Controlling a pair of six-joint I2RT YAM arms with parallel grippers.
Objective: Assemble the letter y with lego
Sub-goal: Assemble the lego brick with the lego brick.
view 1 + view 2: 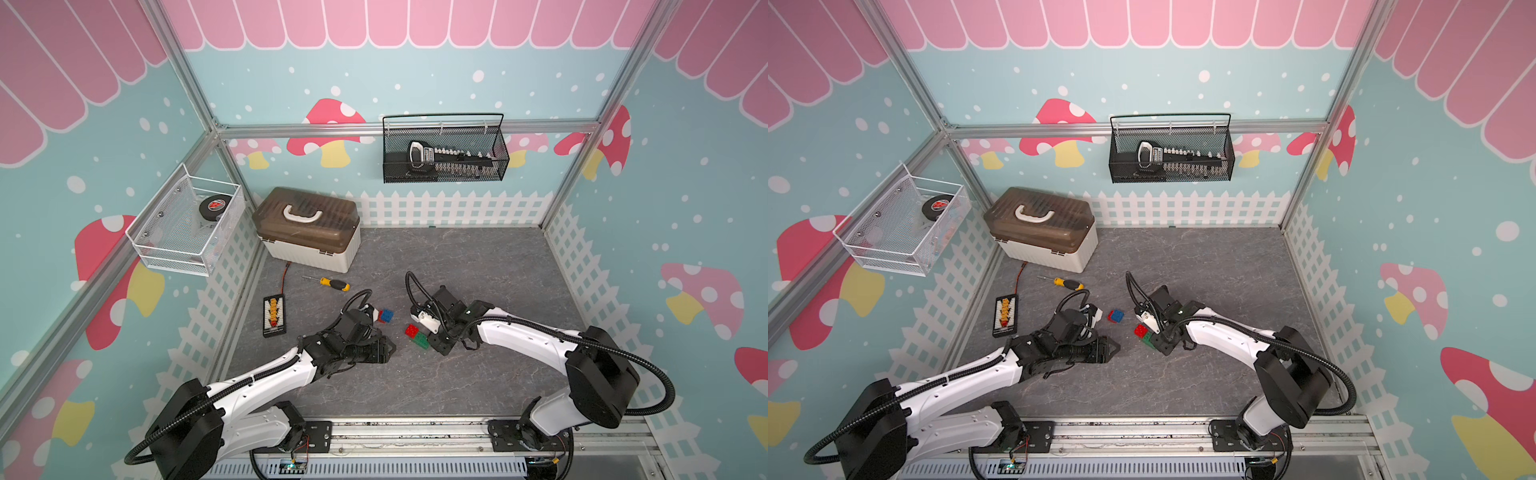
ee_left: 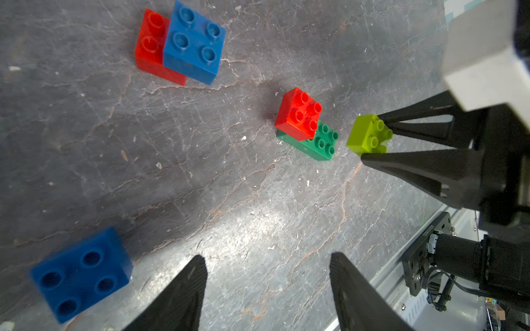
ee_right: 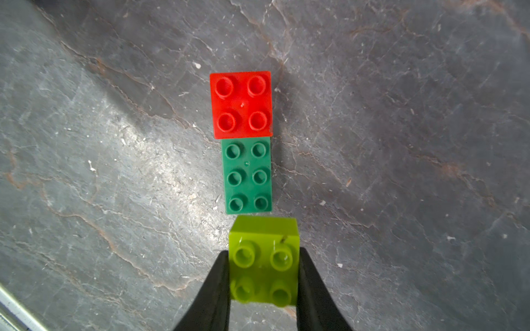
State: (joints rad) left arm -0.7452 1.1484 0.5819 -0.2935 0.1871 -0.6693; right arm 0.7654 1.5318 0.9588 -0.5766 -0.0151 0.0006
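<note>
**1. Lime brick**: pinched by its two side walls between the fingers of the right gripper, which is closed on it. Studs up, front half jutting past the tips. The side grip leaves studs and underside free, presumably for pressing down onto another brick. It sits just beside the near end of the green brick, in line with it, with a narrow gap between. It seems clear of the table.

**2. Green brick**: flat on the table, six studs bare. The red brick is seated on its far end and overhangs it. This is likely the start of the Y, which is not yet formed.

**3. Left gripper**: fingers about half spread, nothing between them, hovering low. It is probably idle, clear of the right arm's work.

**4. Spare bricks**: the red-and-blue pair is joined and lies well apart from the green brick. The loose blue brick, blurred, lies beside the left fingers, outside them
</note>
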